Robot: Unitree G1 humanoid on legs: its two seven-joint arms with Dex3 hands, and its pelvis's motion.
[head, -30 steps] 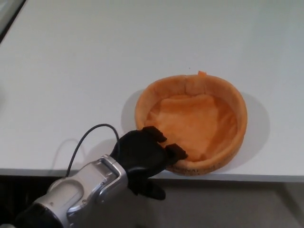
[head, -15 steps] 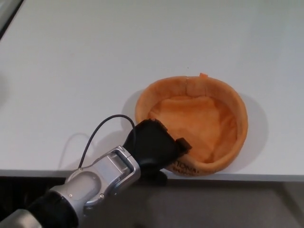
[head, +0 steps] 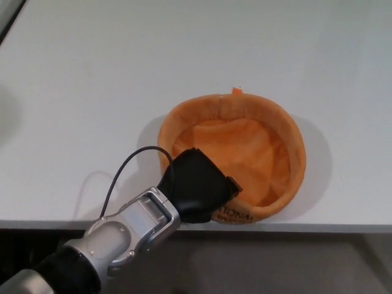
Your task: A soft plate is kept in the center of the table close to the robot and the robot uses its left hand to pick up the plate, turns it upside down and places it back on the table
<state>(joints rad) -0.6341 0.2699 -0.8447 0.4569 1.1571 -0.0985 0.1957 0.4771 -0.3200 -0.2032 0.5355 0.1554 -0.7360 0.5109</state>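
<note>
— Left hand [head: 197,187] reaching in from the lower left, fingers clamping on the near-left rim of the plate [head: 245,153]. Right hand not showing anywhere.

— Sitting where, that plate?

— Resting open side up on the white tabletop [head: 92,92], close to the near edge, slightly right of centre. Orange, soft, with a raised wall all round, a small tag poking up at the far rim and dark lettering running along the near wall.

— Anything trailing behind the hand?

— Thin black cable [head: 125,168] looping up from the silver wrist [head: 131,229], arching over the tabletop just left of the plate.
</note>
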